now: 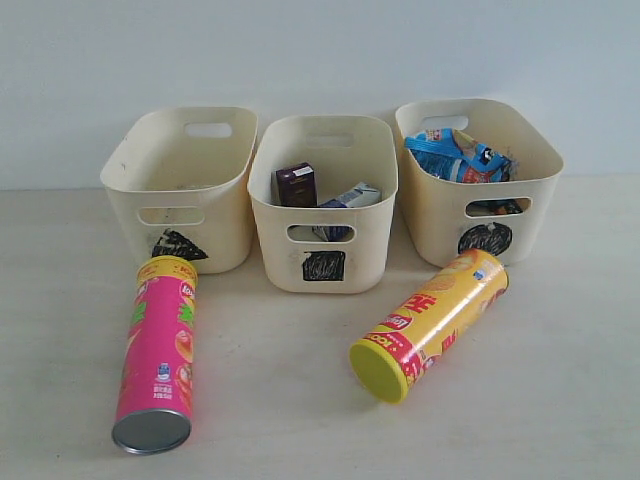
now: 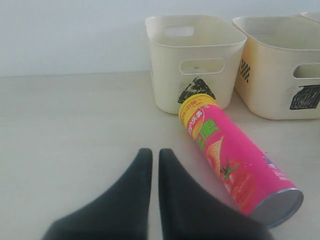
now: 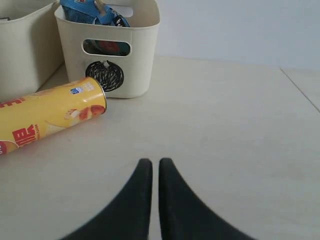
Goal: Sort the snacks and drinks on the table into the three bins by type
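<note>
Two chip cans lie on their sides on the table [image 1: 300, 400]: a pink can [image 1: 157, 352] in front of the left bin [image 1: 180, 190], and a yellow can [image 1: 430, 323] with a yellow lid in front of the right bin [image 1: 478, 180]. The middle bin [image 1: 322, 205] holds a dark purple carton [image 1: 296, 185] and a blue and white carton [image 1: 350, 197]. A blue-white noodle bag [image 1: 457, 155] sits in the right bin. The left bin looks empty. My left gripper [image 2: 151, 156] is shut and empty, with the pink can [image 2: 235, 162] beside it. My right gripper [image 3: 151, 166] is shut and empty, away from the yellow can [image 3: 50, 117]. Neither gripper shows in the exterior view.
The bins stand in a row against a pale wall, marked triangle [image 1: 172, 245], square [image 1: 322, 266] and circle [image 1: 485, 239]. Something orange shows through the right bin's handle hole [image 3: 106, 48]. A seam in the table [image 3: 299, 87] runs off to one side in the right wrist view.
</note>
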Robot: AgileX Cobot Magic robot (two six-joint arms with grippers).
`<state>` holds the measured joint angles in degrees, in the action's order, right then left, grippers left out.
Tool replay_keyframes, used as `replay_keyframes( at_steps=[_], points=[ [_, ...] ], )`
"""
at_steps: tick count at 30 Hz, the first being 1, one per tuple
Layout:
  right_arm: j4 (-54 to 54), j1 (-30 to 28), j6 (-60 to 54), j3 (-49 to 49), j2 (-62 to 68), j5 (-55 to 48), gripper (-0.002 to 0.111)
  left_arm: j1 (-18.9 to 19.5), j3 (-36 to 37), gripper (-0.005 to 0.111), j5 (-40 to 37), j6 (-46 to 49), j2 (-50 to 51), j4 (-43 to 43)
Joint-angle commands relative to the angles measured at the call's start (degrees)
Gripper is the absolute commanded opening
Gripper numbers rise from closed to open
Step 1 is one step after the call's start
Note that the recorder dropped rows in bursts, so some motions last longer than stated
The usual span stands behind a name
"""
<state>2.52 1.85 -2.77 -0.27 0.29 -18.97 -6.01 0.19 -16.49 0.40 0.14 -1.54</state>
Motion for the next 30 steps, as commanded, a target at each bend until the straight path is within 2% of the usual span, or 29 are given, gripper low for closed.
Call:
replay_keyframes(
  at_steps=[1,2,4,11,14,15,17,21,27,30],
  points=[
    [0.16,-0.16,-0.26,0.27,-0.29,0.56,0.003,-0.27,-0.19,0.004,4.94,0.82,-0.14,1.54],
    [0.16,-0.16,-0.26,0.27,-0.29,0.56,0.003,-0.27,-0.19,0.004,10.16,-0.4,-0.14,5.55],
    [0.16,-0.16,-0.26,0.27,-0.29,0.56,0.003,-0.27,-0.19,0.004,14.67,-1.2,-0.14,8.56],
    [0.16,-0.16,-0.37,0.27,-0.29,0.56,0.003,-0.27,-0.19,0.004,29.33,-3.22,-0.14,12.29],
    [0.16,-0.16,-0.2,0.27,-0.29,0.56,0.003,-0.27,-0.19,0.004,48.69,-13.33,-0.14,12.52],
    [0.16,-0.16,-0.2,0.27,-0.29,0.56,0.003,-0.27,-0.19,0.004,52.1,-15.93,-0.14,12.41],
    [0.16,-0.16,-0.2,0.27,-0.29,0.56,0.003,-0.27,-1.98,0.004,51.42,-16.97,-0.14,12.41],
    [0.16,-0.16,-0.2,0.27,-0.29,0.56,0.003,-0.27,-9.8,0.004,43.29,-13.21,6.22,11.84],
    [0.16,-0.16,-0.07,0.27,-0.29,0.56,0.003,-0.27,-17.46,0.004,43.0,-11.32,20.39,11.41],
    [0.16,-0.16,-0.07,0.27,-0.29,0.56,0.003,-0.27,-21.39,0.004,42.24,-11.32,26.79,8.06]
  ],
)
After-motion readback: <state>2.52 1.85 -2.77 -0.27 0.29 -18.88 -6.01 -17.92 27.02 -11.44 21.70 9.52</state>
